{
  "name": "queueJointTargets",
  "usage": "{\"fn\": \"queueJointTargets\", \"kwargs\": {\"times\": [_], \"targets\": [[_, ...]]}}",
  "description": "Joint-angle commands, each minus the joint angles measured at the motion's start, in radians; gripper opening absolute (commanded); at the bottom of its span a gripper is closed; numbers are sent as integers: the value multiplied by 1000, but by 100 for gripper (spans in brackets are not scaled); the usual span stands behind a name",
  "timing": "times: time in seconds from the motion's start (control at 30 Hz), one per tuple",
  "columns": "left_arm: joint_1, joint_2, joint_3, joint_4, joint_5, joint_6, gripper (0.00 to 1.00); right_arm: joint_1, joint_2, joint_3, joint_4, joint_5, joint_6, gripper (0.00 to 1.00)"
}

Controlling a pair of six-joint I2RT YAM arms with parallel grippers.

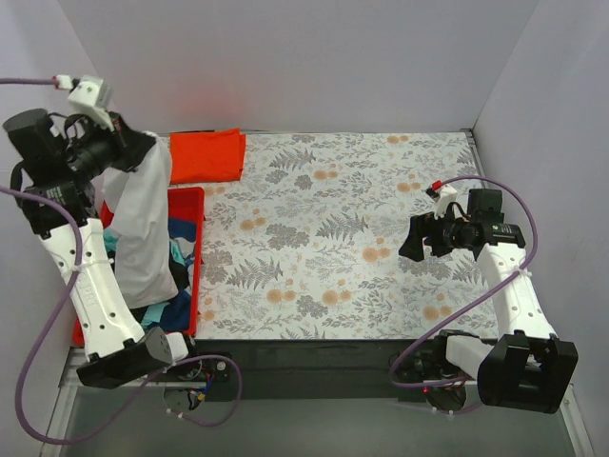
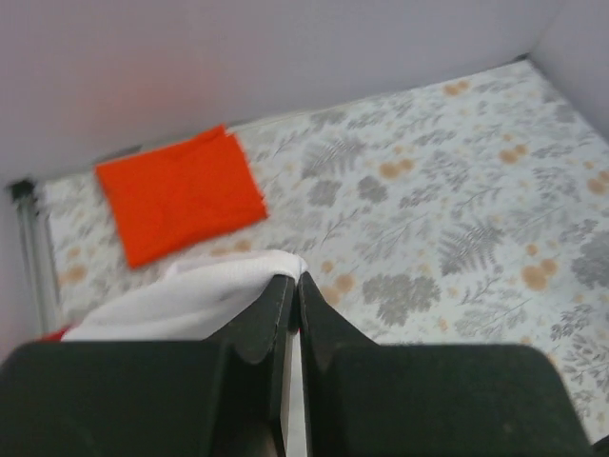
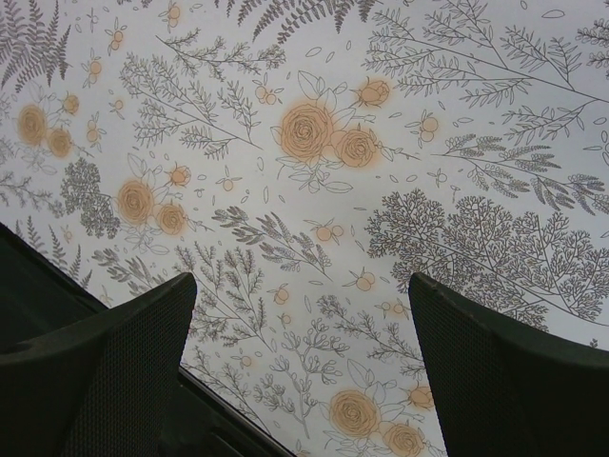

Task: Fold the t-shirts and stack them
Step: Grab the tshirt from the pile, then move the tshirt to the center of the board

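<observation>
My left gripper (image 1: 143, 150) is raised high at the far left and is shut on the large white t-shirt (image 1: 143, 224), which hangs down from it over the red bin. In the left wrist view the jaws (image 2: 297, 278) pinch a fold of the white cloth (image 2: 181, 300). The orange-red t-shirt (image 1: 205, 155) lies folded square at the far left corner of the table and also shows in the left wrist view (image 2: 179, 193). Teal, blue and black tees (image 1: 178, 252) lie bunched in the bin. My right gripper (image 1: 414, 240) is open and empty above the right side of the table; it also shows in the right wrist view (image 3: 303, 314).
The red plastic bin (image 1: 193, 205) stands along the table's left edge. The floral table covering (image 1: 333, 228) spans the table. White walls close in the back and both sides. A dark strip runs along the near table edge (image 1: 314, 347).
</observation>
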Motion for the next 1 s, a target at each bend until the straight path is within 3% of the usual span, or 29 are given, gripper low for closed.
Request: {"fn": "queueJointTargets", "kwargs": {"times": [0.0,0.17,0.3,0.4,0.57,0.6,0.67,0.7,0.77,0.83,0.87,0.97], "targets": [[-240,71,68,254,29,-198,0,0,2,50,3,-25,8,98],[-573,209,291,444,-104,-299,0,-2,-15,53,8,-4,13,98],[-707,385,561,468,-171,-334,0,-3,-33,44,11,9,13,98],[-749,455,587,543,-129,-457,0,-8,-43,50,12,29,20,98],[-770,336,237,688,-127,-572,0,-35,-44,93,-2,47,28,98],[-769,305,67,705,-135,-568,0,-40,-43,100,-9,56,22,98],[-744,210,-94,728,-164,-563,0,-42,-40,126,-17,76,10,98],[-732,180,-248,724,-145,-542,0,-42,-38,134,-20,79,-4,98],[-677,143,-357,620,-138,-507,18,-43,-31,165,-45,99,-45,98],[-578,122,-464,463,-138,-447,45,-43,-12,188,-74,122,-99,98],[-540,117,-496,422,-137,-428,52,-43,8,192,-81,127,-117,99],[-459,84,-608,325,-155,-280,59,-40,67,205,-103,108,-170,98]]}}
